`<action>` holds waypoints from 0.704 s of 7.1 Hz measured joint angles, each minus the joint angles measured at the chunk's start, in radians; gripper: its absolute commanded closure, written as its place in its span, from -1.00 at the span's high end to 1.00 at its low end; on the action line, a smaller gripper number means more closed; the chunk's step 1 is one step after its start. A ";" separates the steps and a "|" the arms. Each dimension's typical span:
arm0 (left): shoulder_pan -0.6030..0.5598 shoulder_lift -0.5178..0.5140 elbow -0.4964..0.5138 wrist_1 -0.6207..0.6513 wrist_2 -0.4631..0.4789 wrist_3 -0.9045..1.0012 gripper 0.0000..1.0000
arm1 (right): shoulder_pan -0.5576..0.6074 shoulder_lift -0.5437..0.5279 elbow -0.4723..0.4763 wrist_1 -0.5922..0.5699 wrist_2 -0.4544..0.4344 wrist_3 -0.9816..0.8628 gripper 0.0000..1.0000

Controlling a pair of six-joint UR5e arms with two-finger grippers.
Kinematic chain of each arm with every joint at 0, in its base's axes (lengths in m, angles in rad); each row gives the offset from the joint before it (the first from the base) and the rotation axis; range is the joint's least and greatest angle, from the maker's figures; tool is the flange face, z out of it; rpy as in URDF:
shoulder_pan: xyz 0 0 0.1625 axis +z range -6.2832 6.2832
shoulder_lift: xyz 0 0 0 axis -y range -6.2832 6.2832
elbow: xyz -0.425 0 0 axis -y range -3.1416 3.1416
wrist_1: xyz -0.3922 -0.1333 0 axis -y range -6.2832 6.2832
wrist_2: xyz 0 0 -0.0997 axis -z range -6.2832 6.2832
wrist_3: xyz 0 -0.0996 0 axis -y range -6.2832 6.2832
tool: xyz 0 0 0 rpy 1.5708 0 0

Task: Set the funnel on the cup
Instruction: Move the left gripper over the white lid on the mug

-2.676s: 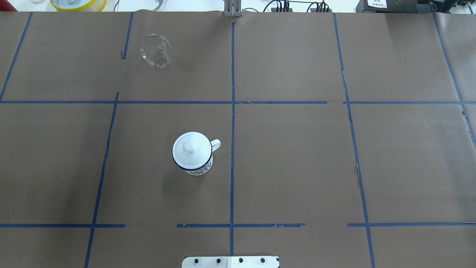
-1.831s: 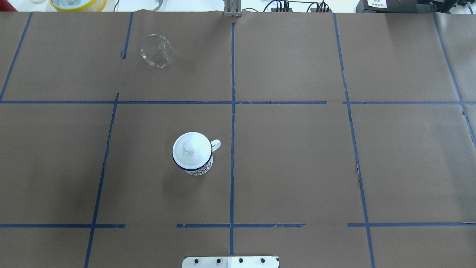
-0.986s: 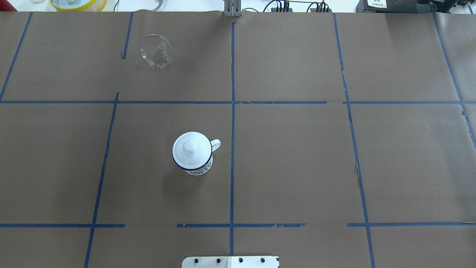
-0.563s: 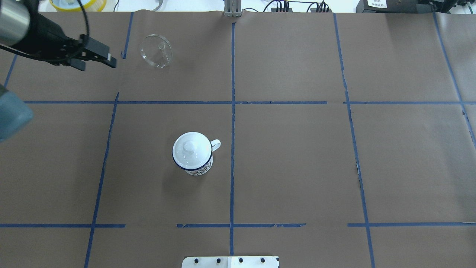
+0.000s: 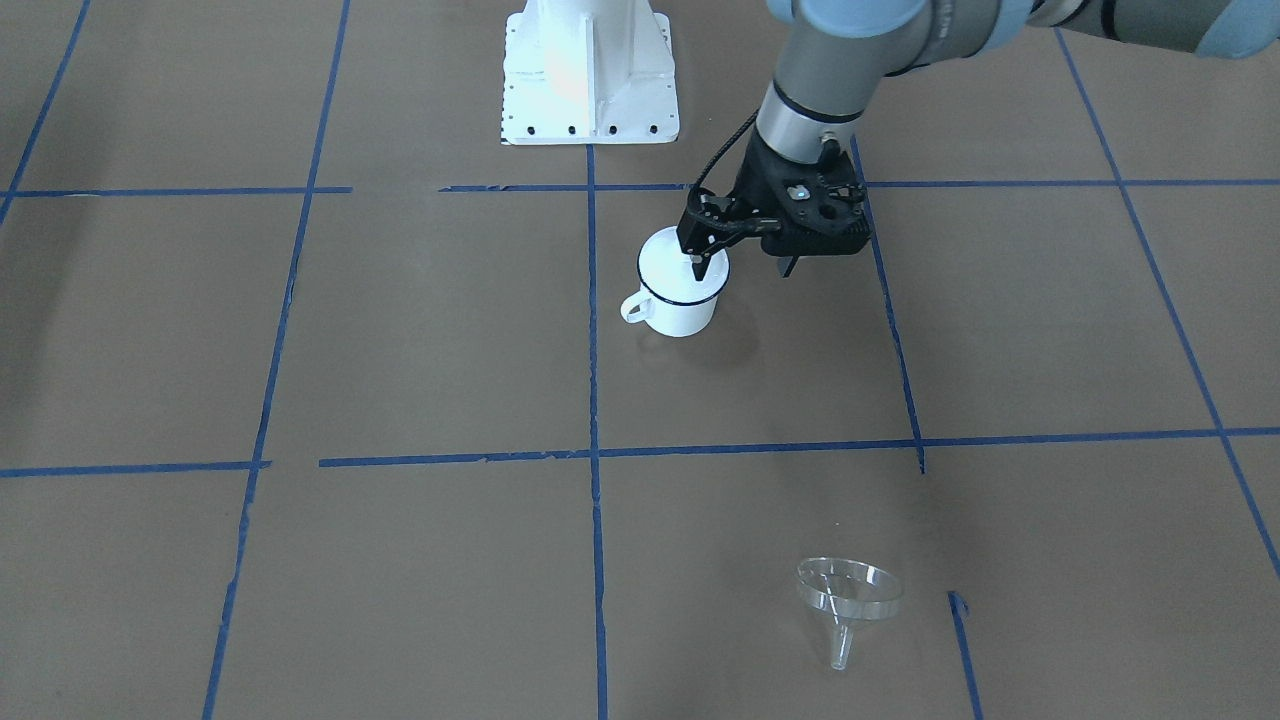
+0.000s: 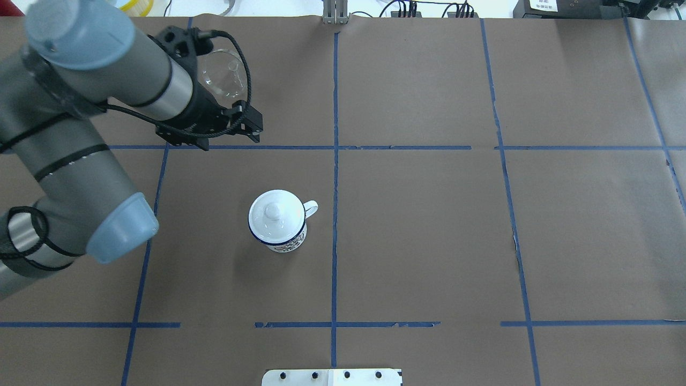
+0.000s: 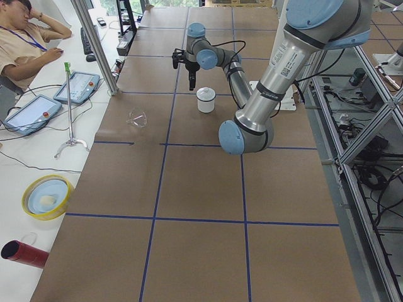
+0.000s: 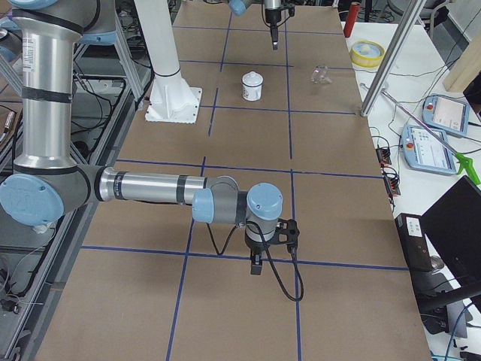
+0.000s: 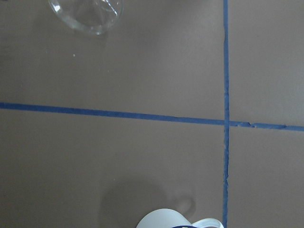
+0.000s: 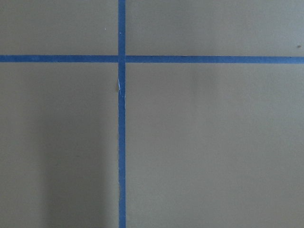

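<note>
The clear funnel [image 6: 222, 80] lies on its side at the far left of the brown paper, partly behind my left arm's cable; it also shows in the front view [image 5: 850, 593] and the left wrist view [image 9: 88, 13]. The white cup [image 6: 278, 233] with a dark blue rim stands near the middle, with a white knobbed lid [image 6: 273, 213] on it; it shows in the front view too [image 5: 680, 305]. My left gripper [image 6: 228, 138] is open and empty, held above the table between funnel and cup [image 5: 744, 267]. My right gripper [image 8: 255, 265] hangs near the table's other end, open and empty.
The robot's white base plate [image 5: 588, 70] is at the near edge. A yellow-rimmed bowl [image 7: 46, 196], a red cylinder [image 7: 22, 251], tablets [image 7: 80, 86] and a seated person [image 7: 25, 38] are beyond the far edge. Blue tape lines cross the paper.
My left arm has come in from the left and swung right and nearer, from beside the funnel to between funnel and cup. Funnel and cup have not moved.
</note>
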State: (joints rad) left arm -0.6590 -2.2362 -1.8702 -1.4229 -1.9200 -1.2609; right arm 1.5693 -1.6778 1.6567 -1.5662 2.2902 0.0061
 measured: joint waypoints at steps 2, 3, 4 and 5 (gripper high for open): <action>0.076 -0.034 0.029 0.059 0.052 -0.054 1.00 | 0.000 0.000 0.000 0.000 0.000 0.000 1.00; 0.094 -0.034 0.034 0.064 0.057 -0.068 0.98 | 0.000 0.000 0.000 0.000 0.000 0.000 1.00; 0.103 -0.032 0.036 0.066 0.060 -0.073 0.92 | 0.000 0.000 0.000 0.000 0.000 0.000 1.00; 0.108 -0.030 0.037 0.066 0.061 -0.075 0.88 | 0.000 0.000 0.000 0.000 0.000 0.000 1.00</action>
State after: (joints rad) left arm -0.5507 -2.2664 -1.8337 -1.3573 -1.8586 -1.3357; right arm 1.5693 -1.6782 1.6567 -1.5662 2.2902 0.0061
